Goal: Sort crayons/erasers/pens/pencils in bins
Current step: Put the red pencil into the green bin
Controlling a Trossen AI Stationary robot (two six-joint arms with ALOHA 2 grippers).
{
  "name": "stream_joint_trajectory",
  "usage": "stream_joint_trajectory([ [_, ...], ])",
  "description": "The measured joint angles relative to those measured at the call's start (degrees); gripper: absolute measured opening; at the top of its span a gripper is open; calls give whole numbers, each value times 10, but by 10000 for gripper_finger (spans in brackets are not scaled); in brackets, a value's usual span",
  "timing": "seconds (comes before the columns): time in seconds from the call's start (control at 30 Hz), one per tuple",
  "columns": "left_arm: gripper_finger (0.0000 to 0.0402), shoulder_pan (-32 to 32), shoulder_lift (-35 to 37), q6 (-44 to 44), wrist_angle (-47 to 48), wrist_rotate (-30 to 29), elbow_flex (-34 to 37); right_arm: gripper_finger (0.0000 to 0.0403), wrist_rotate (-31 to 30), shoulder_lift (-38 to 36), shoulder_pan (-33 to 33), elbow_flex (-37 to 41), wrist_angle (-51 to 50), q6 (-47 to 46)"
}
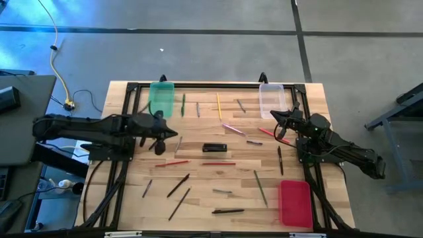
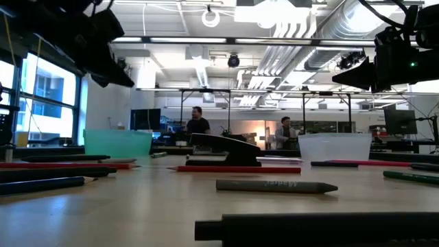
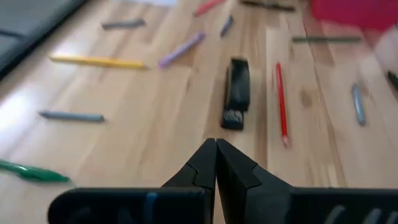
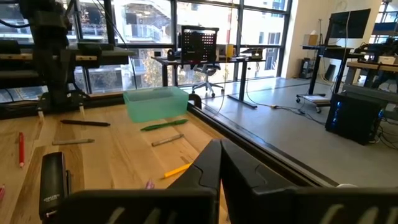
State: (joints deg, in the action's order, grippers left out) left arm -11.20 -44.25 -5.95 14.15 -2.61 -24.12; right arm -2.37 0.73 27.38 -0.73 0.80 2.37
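Seemingly nothing is sorted yet: pens and pencils lie scattered, bins look empty. Left gripper (image 1: 160,147), fingers together and empty, hovers just short of the black stapler (image 1: 214,147) (not a task item), a red pencil (image 1: 172,162) beside it. Right gripper (image 1: 275,118), also closed and empty, sits beside the clear bin (image 1: 271,100). Next: open and descend on one pencil.

Grey concrete floor (image 1: 198,53), tall windows (image 4: 205,15), desks and office chair (image 4: 200,46).
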Motion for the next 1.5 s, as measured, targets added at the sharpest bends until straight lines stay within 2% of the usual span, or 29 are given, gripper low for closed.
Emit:
stream_joint_trajectory([
  [0.3,0,92,-101,-50,80,-42,-30,0,0,0,0,0,-1,0],
  [0.5,0,163,-182,-112,82,-50,-77,0,0,0,0,0,-1,0],
  [0.7,5,215,-278,-180,101,-85,-131,0,0,0,0,0,-1,0],
  [0.93,51,237,-365,-228,142,-79,-192,0,0,0,0,0,-1,0],
  [1.17,103,237,-419,-245,145,-68,-200,0,0,1,0,0,-1,0],
  [1.5,113,225,-464,-245,140,-78,-200,0,0,1,0,0,-1,0],
])
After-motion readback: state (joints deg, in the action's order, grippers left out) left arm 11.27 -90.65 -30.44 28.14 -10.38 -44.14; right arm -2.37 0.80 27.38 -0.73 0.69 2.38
